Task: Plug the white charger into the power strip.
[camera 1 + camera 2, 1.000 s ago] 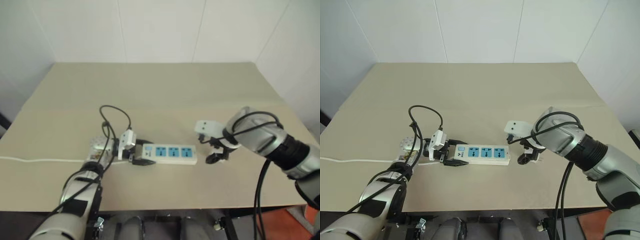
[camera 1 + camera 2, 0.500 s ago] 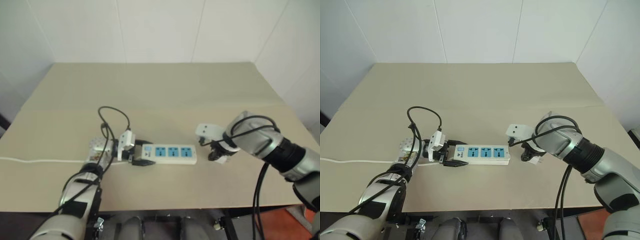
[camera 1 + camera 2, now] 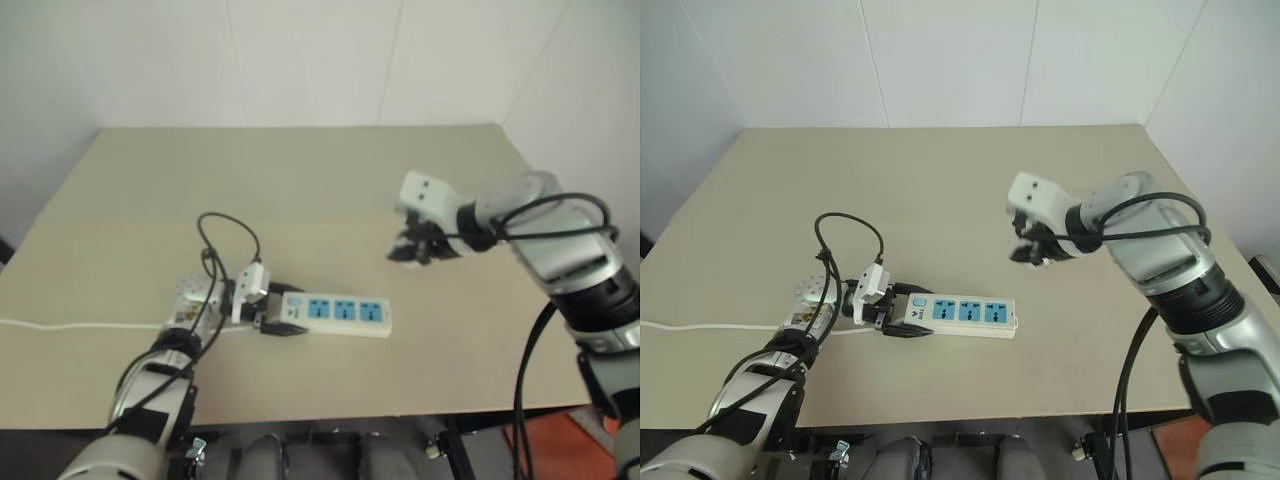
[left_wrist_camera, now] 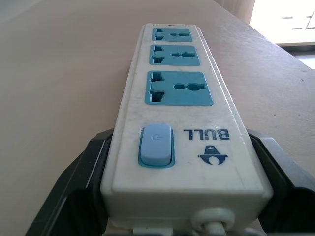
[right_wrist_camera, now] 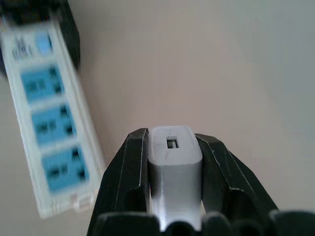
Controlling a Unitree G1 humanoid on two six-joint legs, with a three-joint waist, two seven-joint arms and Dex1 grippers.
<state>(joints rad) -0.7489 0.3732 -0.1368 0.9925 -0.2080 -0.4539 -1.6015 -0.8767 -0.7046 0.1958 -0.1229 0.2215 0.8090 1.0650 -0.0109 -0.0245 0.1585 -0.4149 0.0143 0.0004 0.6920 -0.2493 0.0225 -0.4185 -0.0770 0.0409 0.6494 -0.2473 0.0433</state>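
The power strip [image 3: 335, 313], a white bar with three blue sockets, lies flat near the table's front. My left gripper [image 3: 284, 310] is shut on its switch end; in the left wrist view a black finger [image 4: 81, 182] presses each side of the strip [image 4: 177, 93]. My right gripper [image 3: 1028, 250] hangs above the table, right of the strip and farther back. It is shut on the white charger [image 5: 174, 157], which sits between its two black fingers [image 5: 130, 167]. Below it in that view, the strip [image 5: 49, 123] lies off to one side.
The strip's thin white cord [image 3: 80, 322] runs left along the beige table [image 3: 300, 180]. A black cable loop [image 3: 228, 228] rises from my left wrist. White walls stand behind and to the right. The table's front edge is close to the strip.
My right gripper shut on the charger at the table surface right of the strip, then lifted it up and away from the front edge. The left gripper and strip stayed put.
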